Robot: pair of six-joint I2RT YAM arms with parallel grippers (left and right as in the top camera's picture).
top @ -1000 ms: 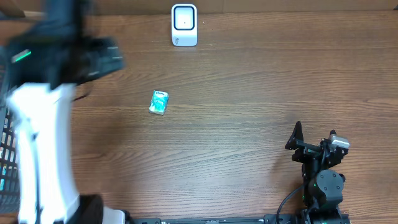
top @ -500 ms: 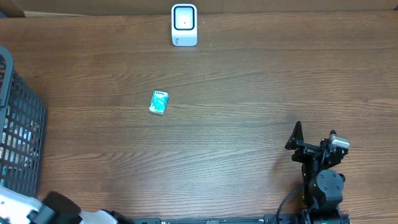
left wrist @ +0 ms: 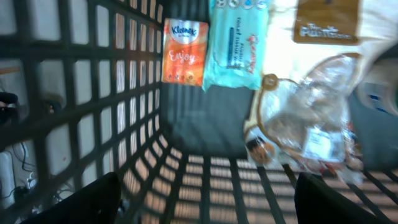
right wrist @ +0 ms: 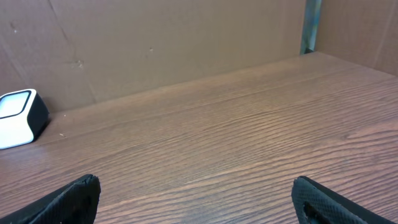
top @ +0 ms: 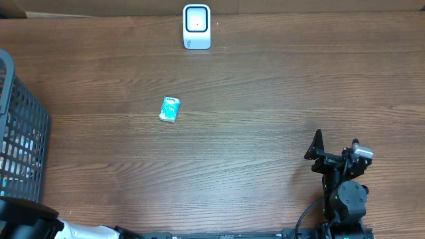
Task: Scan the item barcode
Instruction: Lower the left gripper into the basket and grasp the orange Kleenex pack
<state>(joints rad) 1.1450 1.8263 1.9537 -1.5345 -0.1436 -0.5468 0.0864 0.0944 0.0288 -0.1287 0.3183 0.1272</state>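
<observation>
Item under inspection: a small teal packet point(top: 170, 109) lies flat on the bench point(top: 279, 93), in the left-centre area. It is well apart from both arms and nothing touches it. The white scanner point(top: 196, 26) stands at the far edge of the bench, beyond the packet and slightly to its right, with its pale, dark-rimmed window facing the overhead camera.

Left tool point(left wrist: 211, 202): released. Its two fingertips show at the lower corners of the left wrist view, spread wide, with nothing between them. It hangs over the inside of the dark mesh basket point(left wrist: 93, 93), which sits at the left edge of the bench. The basket holds an orange tissue pack point(left wrist: 185, 51), a teal wipes pack point(left wrist: 236, 46) just beside it, a brown-labelled package point(left wrist: 326, 22) and a clear wrapped item point(left wrist: 308, 124). The view is blurred; the finer print cannot be read.

Right tool point(right wrist: 199, 202): released, fingertips wide apart and holding nothing. It sits low over bare bench near the right front corner, pointing toward the cardboard back wall point(right wrist: 155, 43). The scanner appears at the far left of its view.
</observation>
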